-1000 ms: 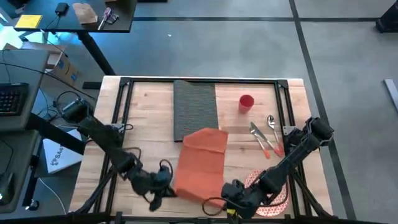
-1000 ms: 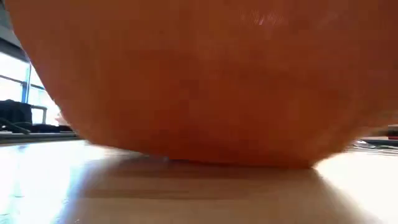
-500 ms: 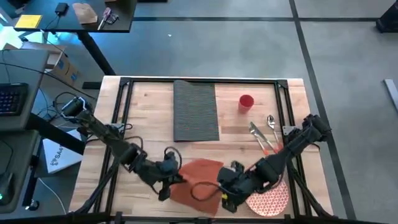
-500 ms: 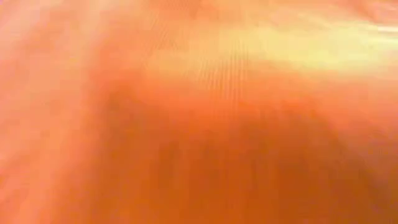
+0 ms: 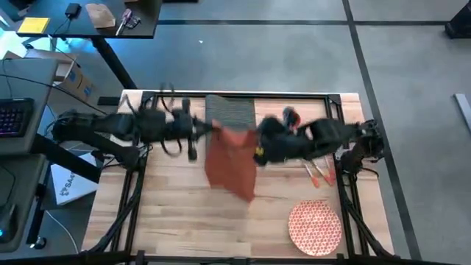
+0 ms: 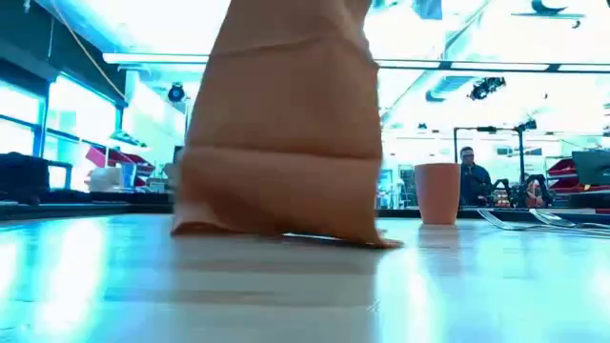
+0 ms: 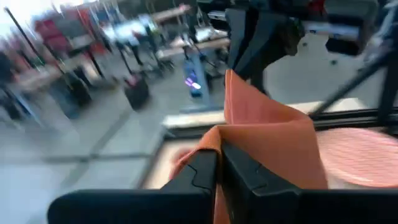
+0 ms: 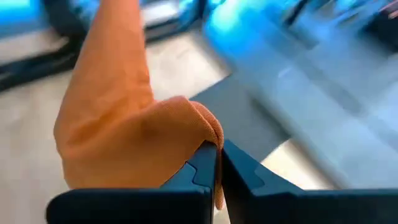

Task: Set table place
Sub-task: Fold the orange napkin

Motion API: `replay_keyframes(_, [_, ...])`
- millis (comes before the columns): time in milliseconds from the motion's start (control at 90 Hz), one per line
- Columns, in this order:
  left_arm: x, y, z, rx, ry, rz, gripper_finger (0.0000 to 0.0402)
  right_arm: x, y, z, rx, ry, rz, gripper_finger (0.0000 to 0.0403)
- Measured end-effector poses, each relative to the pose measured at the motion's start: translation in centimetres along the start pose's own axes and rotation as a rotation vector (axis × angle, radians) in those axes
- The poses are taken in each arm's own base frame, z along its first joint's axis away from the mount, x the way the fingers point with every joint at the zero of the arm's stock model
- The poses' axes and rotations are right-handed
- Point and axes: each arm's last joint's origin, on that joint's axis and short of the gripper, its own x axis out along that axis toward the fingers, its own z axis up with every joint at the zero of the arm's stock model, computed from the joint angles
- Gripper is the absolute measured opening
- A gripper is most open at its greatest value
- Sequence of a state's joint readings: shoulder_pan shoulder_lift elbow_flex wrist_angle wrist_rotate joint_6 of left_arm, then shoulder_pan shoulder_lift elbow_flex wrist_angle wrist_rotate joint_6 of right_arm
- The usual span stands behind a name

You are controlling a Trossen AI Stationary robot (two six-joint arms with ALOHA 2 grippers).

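The orange napkin (image 5: 231, 160) hangs between my two grippers above the middle of the table (image 5: 169, 199), and its lower edge (image 6: 276, 229) touches the wood. My left gripper (image 5: 208, 131) is shut on its upper left end, my right gripper (image 5: 257, 149) on its upper right end. Behind the cloth lies the dark ribbed placemat (image 5: 232, 110), partly hidden. The red cup (image 6: 438, 193) stands at the far right, mostly behind my right arm in the high view. The patterned plate (image 5: 315, 227) lies at the near right. My left gripper pinches the napkin's upper edge at a bunched corner (image 7: 214, 135) between its two shut fingers, coming level from the table's left. The cloth hangs slack below the fingers. My right gripper pinches a rounded fold of the napkin's upper edge (image 8: 202, 121) between its shut fingers, coming level from the table's right. How many layers it holds does not show. The cloth droops away from the fingers.
The fork, the spoon and an orange-handled utensil (image 5: 320, 171) lie on the right, under my right arm. A dark desk (image 5: 88, 22) with clutter stands beyond the table's far left corner. A person (image 6: 469, 176) sits in the room behind.
Both grippers have risen from the near edge and swung toward the far edge, staying shut on the napkin. The napkin, first held up off the table, folded over itself and now hangs from the grippers with only its lower edge on the table.
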State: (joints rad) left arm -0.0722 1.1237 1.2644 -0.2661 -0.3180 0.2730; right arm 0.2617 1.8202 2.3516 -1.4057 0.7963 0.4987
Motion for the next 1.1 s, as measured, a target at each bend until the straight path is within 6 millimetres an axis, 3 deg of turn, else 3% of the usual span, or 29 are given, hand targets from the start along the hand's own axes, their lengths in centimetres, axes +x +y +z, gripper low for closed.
replay_keyframes(178, [-0.1,2.4,2.6,0.109,-0.074,0.013,0.0000,-1.3,-2.0,1.4,-0.003,-0.125,-0.045,0.0000])
replay_keyframes(300, [-0.7,2.5,4.0,0.148,-0.080,-0.004,0.0000,-3.2,-1.6,1.5,-0.007,-0.190,-0.026,0.0000])
replay_keyframes(422, [-0.8,1.3,3.7,0.159,-0.009,-0.082,0.0000,-4.7,-0.2,0.4,0.008,-0.166,0.060,0.0000])
replay_keyframes(567, [0.7,-2.3,0.0,0.094,0.202,-0.222,0.0000,-4.1,2.6,-2.8,-0.032,0.054,0.140,0.0000])
replay_keyframes(778, [2.5,-10.5,-8.0,-0.012,0.480,-0.419,0.0000,-0.9,9.4,-10.6,-0.091,0.400,0.295,0.0000])
replay_keyframes(944, [2.0,-15.6,-10.5,-0.160,0.530,-0.512,0.0000,-0.9,13.4,-15.0,-0.042,0.525,0.520,0.0000])
replay_keyframes(1100, [2.4,-18.6,-12.2,-0.229,0.583,-0.527,0.0000,-0.3,14.0,-17.4,-0.033,0.590,0.489,0.0000])
